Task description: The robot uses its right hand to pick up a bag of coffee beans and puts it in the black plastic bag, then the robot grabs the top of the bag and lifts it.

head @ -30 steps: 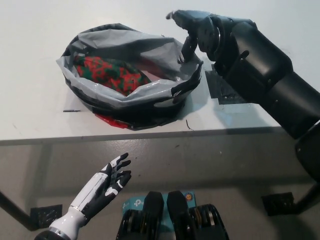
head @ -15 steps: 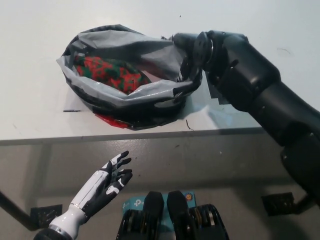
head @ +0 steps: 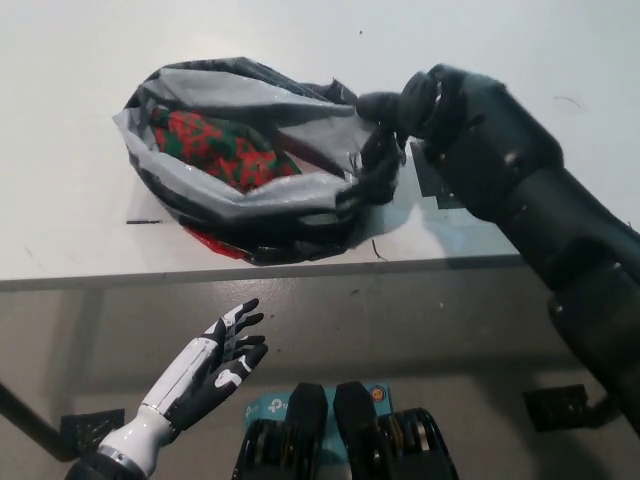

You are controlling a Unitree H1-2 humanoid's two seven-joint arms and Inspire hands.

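Observation:
The black plastic bag (head: 255, 205) sits open on the white table (head: 70, 230), its grey inner lining showing. Inside it lies the red and green patterned coffee bean bag (head: 220, 147). My black right hand (head: 385, 125) is at the bag's right rim with its fingers closed on the plastic, which is bunched and pulled up there. My white left hand (head: 210, 370) rests below the table's front edge at the lower left, fingers apart and holding nothing.
A dark patch (head: 435, 185) lies on the table just right of the bag, partly under my right arm. The table's front edge (head: 300, 272) runs across the middle of the view, with grey floor below it.
My right hand has come down from above the bag's right rim and closed on the plastic there. The rim is now bunched and drawn inward. The left hand has stayed put.

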